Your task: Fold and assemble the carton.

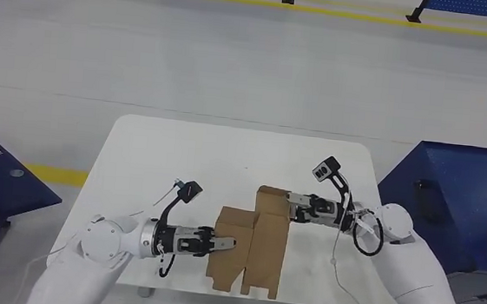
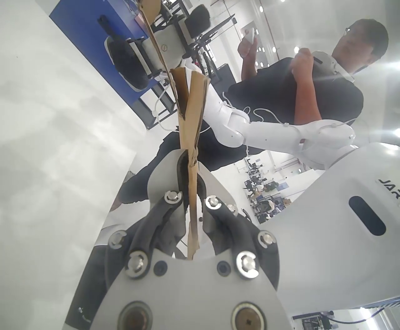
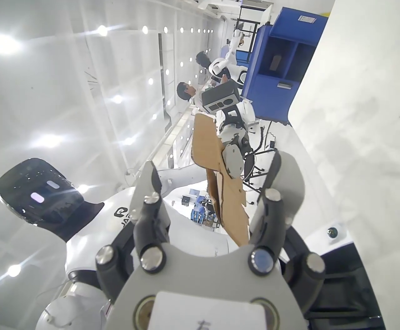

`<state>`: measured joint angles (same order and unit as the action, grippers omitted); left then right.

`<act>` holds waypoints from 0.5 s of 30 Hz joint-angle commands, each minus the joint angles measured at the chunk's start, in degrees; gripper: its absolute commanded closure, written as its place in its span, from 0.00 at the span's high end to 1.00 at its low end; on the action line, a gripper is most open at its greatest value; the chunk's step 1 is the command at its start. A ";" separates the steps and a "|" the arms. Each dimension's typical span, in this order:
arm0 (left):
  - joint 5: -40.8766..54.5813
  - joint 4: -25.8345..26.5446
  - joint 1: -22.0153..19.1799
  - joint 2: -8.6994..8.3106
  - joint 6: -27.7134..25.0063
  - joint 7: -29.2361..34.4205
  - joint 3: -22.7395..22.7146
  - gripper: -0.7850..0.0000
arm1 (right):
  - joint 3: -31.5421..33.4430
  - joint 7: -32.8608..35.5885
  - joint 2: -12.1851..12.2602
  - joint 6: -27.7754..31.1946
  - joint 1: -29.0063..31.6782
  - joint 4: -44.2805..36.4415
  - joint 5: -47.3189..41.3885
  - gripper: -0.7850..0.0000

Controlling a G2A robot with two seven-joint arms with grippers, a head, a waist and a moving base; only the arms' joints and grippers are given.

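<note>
white table [image 1: 182, 155] between two blue cabinets [image 1: 466, 198]

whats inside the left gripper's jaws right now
A thin edge of the brown carton, seen edge-on and clamped by the left gripper. The fingers are plainly visible around the cardboard, and nothing else is between them.
</note>
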<state>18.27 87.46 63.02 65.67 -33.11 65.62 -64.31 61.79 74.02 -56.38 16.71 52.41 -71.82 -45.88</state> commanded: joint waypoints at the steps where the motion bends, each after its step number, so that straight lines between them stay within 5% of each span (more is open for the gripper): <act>1: -0.02 -0.10 -0.02 -0.07 0.13 -0.17 0.02 0.00 | -0.31 0.07 -0.15 0.25 -0.28 0.01 1.09 0.00; 5: 0.09 -0.27 -0.01 -0.19 0.28 -0.47 0.09 0.00 | -0.57 0.02 -0.40 0.44 -0.29 -0.16 1.97 0.00; 6: 0.12 -0.27 0.00 -0.22 0.30 -0.63 0.09 0.20 | -0.53 -0.02 -0.44 0.56 -0.25 -0.25 2.15 0.00; 8: 0.22 -0.30 0.04 -0.27 0.44 -0.86 0.12 1.00 | -0.20 -0.49 -0.44 1.39 -0.21 -0.30 3.12 0.00; 15: 0.90 -1.31 -0.24 -0.48 -0.29 -3.06 -0.92 1.00 | 3.41 -5.12 -0.01 6.24 0.96 0.11 6.40 0.00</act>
<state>19.17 86.60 62.94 65.24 -33.06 63.01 -64.86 64.26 70.20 -56.53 21.86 53.14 -72.04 -40.25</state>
